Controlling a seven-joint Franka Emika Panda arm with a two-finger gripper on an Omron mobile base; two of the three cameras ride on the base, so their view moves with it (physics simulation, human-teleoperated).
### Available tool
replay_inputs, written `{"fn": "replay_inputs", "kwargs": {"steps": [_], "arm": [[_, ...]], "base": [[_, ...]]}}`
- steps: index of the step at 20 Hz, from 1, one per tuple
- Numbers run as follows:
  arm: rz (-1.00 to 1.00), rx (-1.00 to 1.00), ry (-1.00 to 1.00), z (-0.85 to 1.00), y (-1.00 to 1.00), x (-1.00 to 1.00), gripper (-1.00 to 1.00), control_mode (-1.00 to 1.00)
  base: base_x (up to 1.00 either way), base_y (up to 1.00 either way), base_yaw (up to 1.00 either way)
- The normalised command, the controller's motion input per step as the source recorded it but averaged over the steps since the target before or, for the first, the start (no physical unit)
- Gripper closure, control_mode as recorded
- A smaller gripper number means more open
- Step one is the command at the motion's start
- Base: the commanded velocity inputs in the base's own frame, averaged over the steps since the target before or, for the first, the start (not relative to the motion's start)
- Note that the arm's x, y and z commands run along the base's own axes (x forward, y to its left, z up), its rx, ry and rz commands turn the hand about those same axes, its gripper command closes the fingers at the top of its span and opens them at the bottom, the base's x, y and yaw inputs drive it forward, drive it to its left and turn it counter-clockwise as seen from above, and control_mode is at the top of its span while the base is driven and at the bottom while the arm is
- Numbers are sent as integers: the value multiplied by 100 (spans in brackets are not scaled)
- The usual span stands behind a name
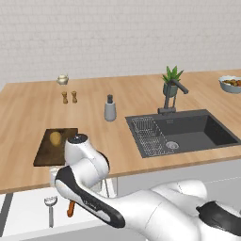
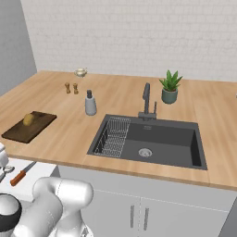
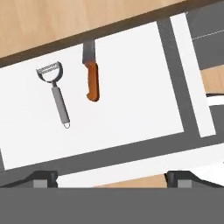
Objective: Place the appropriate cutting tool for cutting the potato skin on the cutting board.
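The cutting tool, a grey metal peeler (image 3: 57, 92), lies in an open white drawer (image 3: 131, 109) below the counter edge. Its rounded head points toward the counter. Beside it lies a knife (image 3: 92, 74) with an orange-brown handle. My gripper (image 3: 113, 179) hangs above the drawer, open, with nothing between its fingertips (image 3: 41, 178). In the left base view the peeler (image 1: 50, 208) and knife (image 1: 70, 207) lie below my arm. On the counter above lies the dark brown cutting board (image 1: 47, 153) with the potato (image 1: 55, 137) on it. The right base view has the board (image 2: 21, 132) and potato (image 2: 28, 119) at far left.
A dark sink (image 1: 188, 132) with a wire rack (image 1: 149, 136) and faucet (image 1: 170, 96) is set into the counter to the right. A soap dispenser (image 1: 110, 108), two shakers (image 1: 69, 97), a potted plant (image 1: 171, 81) and a bowl (image 1: 230, 84) stand farther back.
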Motion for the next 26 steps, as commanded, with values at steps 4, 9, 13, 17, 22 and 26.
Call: {"fn": "replay_inputs", "kwargs": {"steps": [4,9,13,17,22,26], "arm": [[-4,0,16,-53,91,11,-100,-100],[0,-2,1,-48,52,8,-100,-100],[2,-3,-1,-43,19,0,-100,-100],[7,-1,-2,-41,0,0,-100,-100],[15,-2,0,-48,0,0,-100,-100],[21,0,0,-42,0,-8,-100,-100]], "base": [[0,0,0],[0,0,0],[0,0,0],[0,0,0],[0,0,0],[0,0,0]]}}
